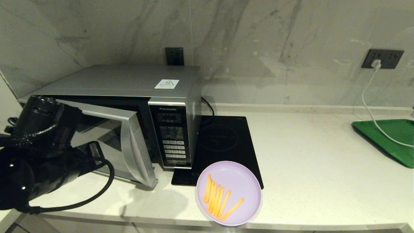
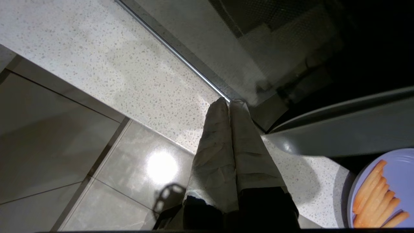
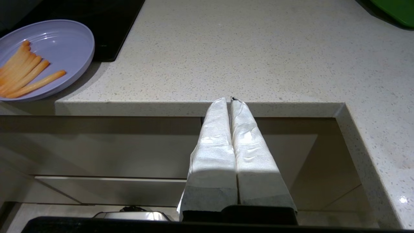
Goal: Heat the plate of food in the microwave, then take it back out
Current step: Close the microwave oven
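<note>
The microwave [image 1: 129, 119] stands on the pale speckled counter [image 1: 307, 161] with its door [image 1: 129, 145] swung partly open, and everything else is best placed against it. The plate of food [image 1: 229, 193], a lilac plate with a row of fries, sits at the counter's front edge, in front of the microwave's keypad side and partly over the near edge of the black cooktop [image 1: 223, 145] just beside the microwave. From the head view the left arm [image 1: 38, 155] fills the space in front of the open door, but its fingers are hidden there; only the left wrist view shows the left gripper [image 2: 230, 103], its two wrapped fingers pressed together and holding nothing, tips close to the door's lower edge. The right gripper [image 3: 230, 100] does not appear in the head view; its wrist view shows it closed and empty, below the counter's front edge, well apart from the microwave. A green tray [image 1: 388, 136] lies far to the other side.
</note>
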Tool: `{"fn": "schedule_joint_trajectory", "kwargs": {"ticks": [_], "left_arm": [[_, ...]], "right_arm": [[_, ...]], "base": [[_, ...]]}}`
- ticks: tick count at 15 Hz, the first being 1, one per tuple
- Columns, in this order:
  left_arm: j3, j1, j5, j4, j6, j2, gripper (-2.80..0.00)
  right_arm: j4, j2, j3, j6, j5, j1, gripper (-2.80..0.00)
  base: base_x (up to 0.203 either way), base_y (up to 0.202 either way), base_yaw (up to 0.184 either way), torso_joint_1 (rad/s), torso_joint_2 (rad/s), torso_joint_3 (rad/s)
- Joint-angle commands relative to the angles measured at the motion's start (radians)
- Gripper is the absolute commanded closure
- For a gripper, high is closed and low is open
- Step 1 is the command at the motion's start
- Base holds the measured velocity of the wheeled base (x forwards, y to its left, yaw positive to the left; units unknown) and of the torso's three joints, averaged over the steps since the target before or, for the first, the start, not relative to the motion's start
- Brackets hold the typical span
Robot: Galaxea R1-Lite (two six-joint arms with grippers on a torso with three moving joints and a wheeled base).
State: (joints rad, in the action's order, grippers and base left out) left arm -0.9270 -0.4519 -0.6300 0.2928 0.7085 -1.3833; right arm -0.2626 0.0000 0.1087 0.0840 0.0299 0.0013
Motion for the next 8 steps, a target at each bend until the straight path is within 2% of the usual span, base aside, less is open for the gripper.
{"fn": "schedule_joint_trajectory", "kwargs": {"ticks": [1, 6, 8], "left_arm": [[0.004, -0.006, -0.001, -0.008, 0.007, -0.034, 0.00], [-0.001, -0.073, 0.020, -0.085, 0.005, -0.057, 0.00], [-0.021, -0.082, 0.021, -0.134, -0.028, -0.061, 0.00]], "right_arm": [[-0.001, 0.000, 0.000, 0.000, 0.001, 0.000, 0.00], [-0.001, 0.000, 0.000, 0.000, -0.001, 0.000, 0.00], [-0.001, 0.000, 0.000, 0.000, 0.001, 0.000, 0.00]], "base": [[0.000, 0.000, 0.000, 0.000, 0.00, 0.000], [0.000, 0.000, 0.000, 0.000, 0.00, 0.000], [0.000, 0.000, 0.000, 0.000, 0.00, 0.000]]}}
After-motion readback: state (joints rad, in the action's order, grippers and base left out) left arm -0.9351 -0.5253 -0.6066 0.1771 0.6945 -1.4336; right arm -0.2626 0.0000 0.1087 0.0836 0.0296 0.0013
